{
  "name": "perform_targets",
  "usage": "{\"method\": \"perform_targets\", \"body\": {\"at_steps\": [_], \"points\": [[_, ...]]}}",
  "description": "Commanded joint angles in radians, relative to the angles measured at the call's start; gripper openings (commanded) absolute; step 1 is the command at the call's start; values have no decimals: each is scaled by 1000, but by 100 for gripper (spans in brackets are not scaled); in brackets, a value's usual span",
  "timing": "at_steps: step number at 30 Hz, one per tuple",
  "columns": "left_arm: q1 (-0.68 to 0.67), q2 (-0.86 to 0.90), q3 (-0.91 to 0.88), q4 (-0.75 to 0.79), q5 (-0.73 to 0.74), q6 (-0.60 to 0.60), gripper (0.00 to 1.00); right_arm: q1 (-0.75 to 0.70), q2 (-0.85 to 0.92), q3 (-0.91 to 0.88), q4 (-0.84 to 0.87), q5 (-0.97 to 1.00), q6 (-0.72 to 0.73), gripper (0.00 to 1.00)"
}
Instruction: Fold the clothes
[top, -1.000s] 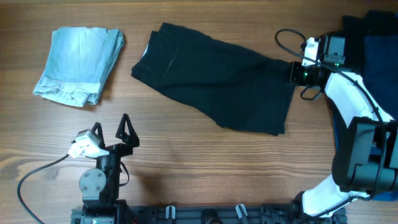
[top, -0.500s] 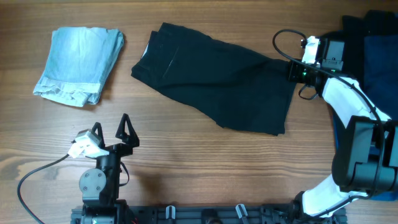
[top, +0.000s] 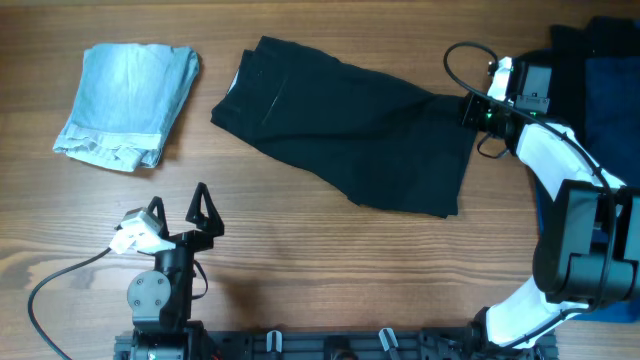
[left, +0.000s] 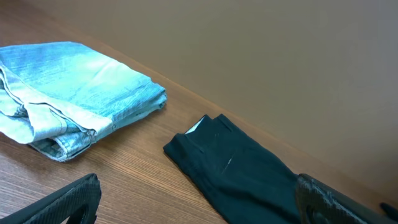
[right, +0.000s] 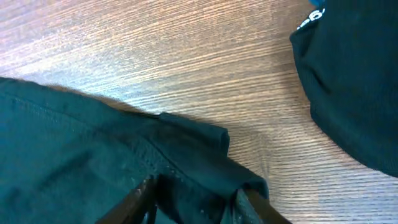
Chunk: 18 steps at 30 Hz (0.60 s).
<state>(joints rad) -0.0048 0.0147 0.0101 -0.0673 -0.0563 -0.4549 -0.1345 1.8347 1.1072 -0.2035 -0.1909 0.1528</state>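
Note:
The black garment (top: 350, 130) lies spread across the middle of the table, its waistband end to the left. My right gripper (top: 468, 112) is at its far right corner. In the right wrist view a raised fold of the black garment (right: 74, 143) lies between the two fingers of the right gripper (right: 196, 202). My left gripper (top: 180, 205) stands open near the front edge, well short of the cloth. In the left wrist view the left gripper (left: 199, 199) has bare wood and the edge of the black garment (left: 249, 180) between its wide fingers.
A folded pale blue garment (top: 128, 100) lies at the back left, also in the left wrist view (left: 74, 87). A pile of royal blue cloth (top: 605, 90) and black cloth (top: 570, 50) sits at the right edge, close behind my right gripper; its dark cloth (right: 354, 81) shows in the right wrist view.
The right gripper's jaws have narrowed on the garment's right corner and the wrist has shifted slightly toward the back. The left arm has not moved.

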Motion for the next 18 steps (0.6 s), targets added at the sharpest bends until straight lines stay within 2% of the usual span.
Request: {"method": "perform_targets", "body": {"at_steps": [1, 9, 10, 12, 16, 18], "points": [[-5, -7, -4, 3, -16, -2, 100, 0, 23, -3, -2, -18, 4, 34], [-5, -7, -4, 3, -16, -2, 100, 0, 24, -3, -43, -12, 4, 35], [-5, -7, -4, 3, -16, -2, 100, 0, 24, -3, -40, -3, 4, 32], [-5, -7, -4, 3, -16, -2, 100, -1, 24, -3, -31, 41, 3, 4], [-5, -7, -4, 3, -16, -2, 100, -1, 24, -3, -31, 142, -133, 4], [-5, -7, -4, 3, -16, -2, 100, -1, 24, -3, -36, 294, -156, 4]]}}
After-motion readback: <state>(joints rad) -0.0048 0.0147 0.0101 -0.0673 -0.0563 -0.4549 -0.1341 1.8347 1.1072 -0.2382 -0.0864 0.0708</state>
